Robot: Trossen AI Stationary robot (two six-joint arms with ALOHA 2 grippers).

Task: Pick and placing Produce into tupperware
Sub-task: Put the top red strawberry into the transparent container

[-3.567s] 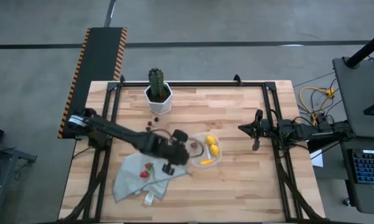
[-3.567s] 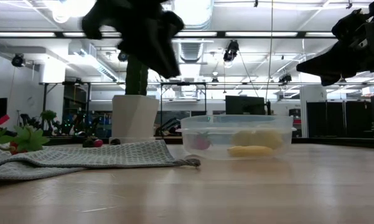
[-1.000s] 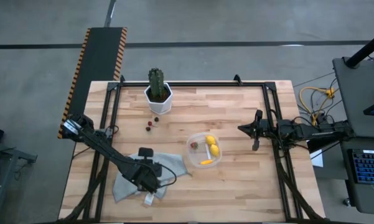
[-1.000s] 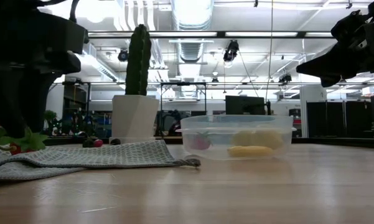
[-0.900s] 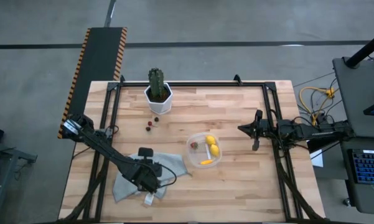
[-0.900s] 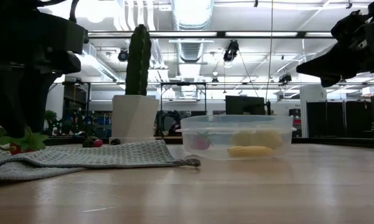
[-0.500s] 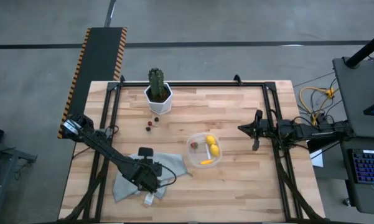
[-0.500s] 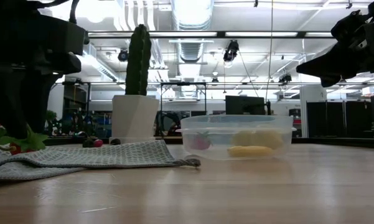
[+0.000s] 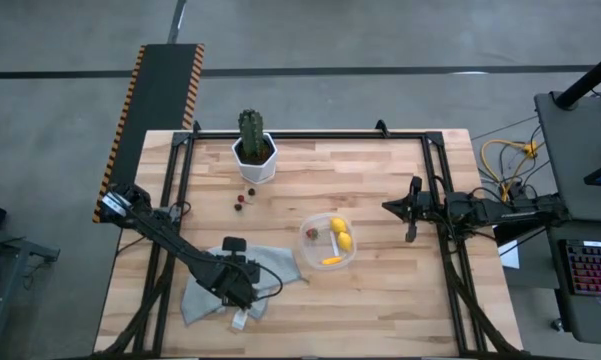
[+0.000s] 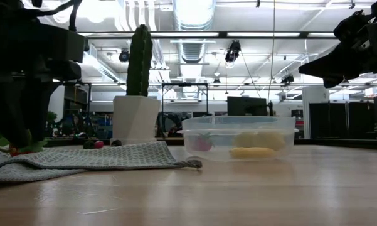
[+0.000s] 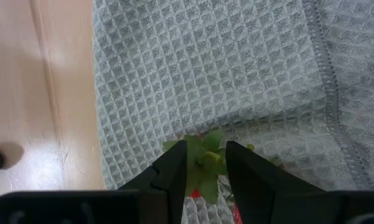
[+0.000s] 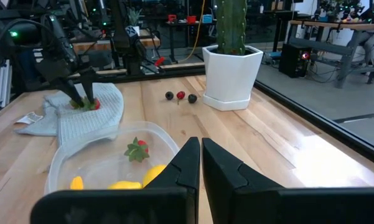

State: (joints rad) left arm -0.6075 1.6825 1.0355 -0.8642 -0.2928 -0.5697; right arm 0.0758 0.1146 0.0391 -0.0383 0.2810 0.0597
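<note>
My left gripper (image 11: 206, 165) is low over the grey waffle towel (image 9: 205, 285) and part open around a red strawberry with green leaves (image 11: 205, 163). It also shows in the right wrist view (image 12: 84, 99). The clear tub (image 9: 330, 243) stands on the table right of the towel. It holds two yellow lemons (image 9: 340, 232), an orange-yellow piece (image 9: 330, 261) and a strawberry (image 12: 137, 149). Three small dark berries (image 9: 242, 198) lie on the wood near the cactus pot. My right gripper (image 9: 388, 207) is shut and hangs in the air right of the tub. My left gripper has the strawberry's leafy green top (image 11: 202, 155) between its two fingers, coming from above and pointing down. The red fruit shows only as a sliver below the leaves (image 11: 193, 193) and rests on the towel.
A green cactus in a white hexagonal pot (image 9: 252, 145) stands near the far edge. The towel's white tag (image 9: 240, 321) lies toward the near edge. Bare wood stretches right of the tub (image 10: 238, 138) and along the near side.
In the low view my left arm has moved far left and down toward the towel, and the strawberry's green leaves beneath it show less than before. The right arm has kept still.
</note>
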